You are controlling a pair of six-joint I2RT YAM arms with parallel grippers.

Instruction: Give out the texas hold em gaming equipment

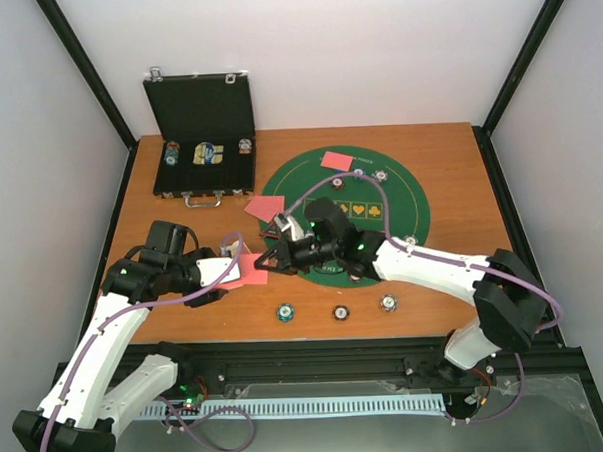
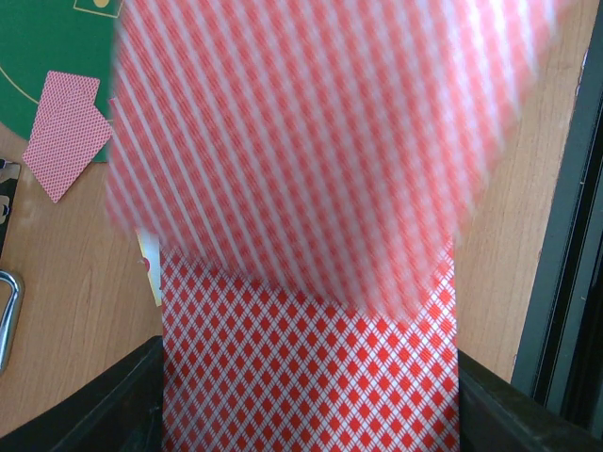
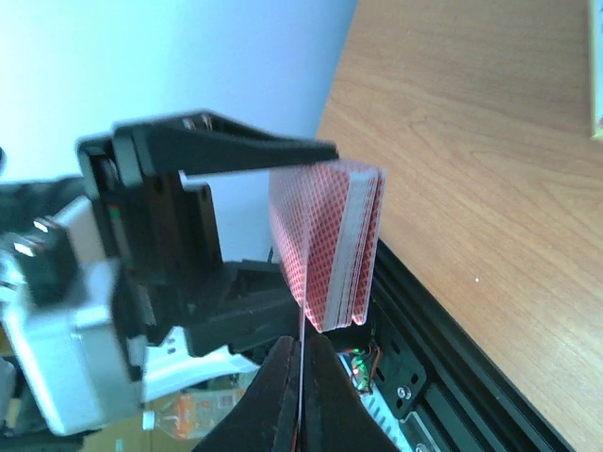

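Observation:
My left gripper (image 1: 233, 265) is shut on a deck of red-backed playing cards (image 2: 311, 367), held above the table's near left. My right gripper (image 3: 300, 381) meets it there, jaws shut on the edge of a single card (image 3: 301, 330) at the deck's (image 3: 330, 245) face. That card fills the left wrist view as a blurred red sheet (image 2: 301, 141). A card pair (image 1: 264, 206) lies by the green mat (image 1: 401, 222), another card (image 1: 336, 160) on it. Three striped chips (image 1: 340, 311) sit in a row near the front edge.
A black hinged case (image 1: 203, 140) stands open at the back left with chips inside. More chips (image 1: 359, 175) lie on the mat's far side. The black frame rail (image 3: 471, 377) runs along the table's near edge under the grippers.

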